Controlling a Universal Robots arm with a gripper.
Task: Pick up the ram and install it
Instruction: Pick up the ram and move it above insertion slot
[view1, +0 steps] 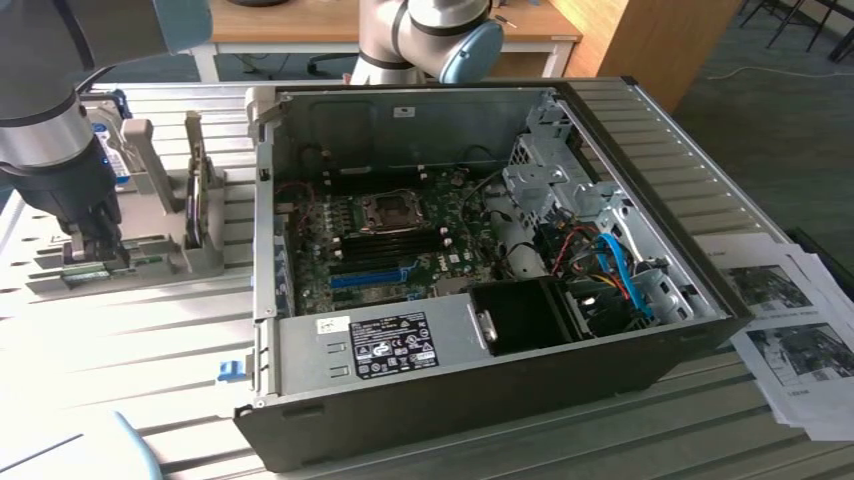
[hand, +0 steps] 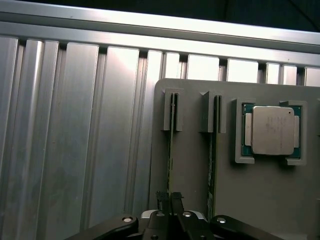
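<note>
The ram (hand: 170, 150) is a thin green stick standing on edge in a slot of the grey holder (hand: 192, 170). My gripper (hand: 170, 199) sits over one end of it, its dark fingers pressed together on the stick's edge. A second green stick (hand: 212, 165) stands in the neighbouring slot. In the exterior view my gripper (view1: 96, 258) reaches down onto the holder (view1: 160, 262) at the exterior view's left, beside the open computer case (view1: 641, 150). Inside the case, the motherboard (view1: 400, 215) has black memory slots (view1: 387, 245) near its middle.
A silver processor chip (hand: 272, 130) lies in a pocket of the holder beside the sticks. Upright grey brackets (view1: 200, 190) and a blue-labelled drive (view1: 110, 150) stand behind the holder. A blue slot (view1: 367, 277) is on the motherboard. Printed papers (view1: 801, 340) lie at the exterior view's right.
</note>
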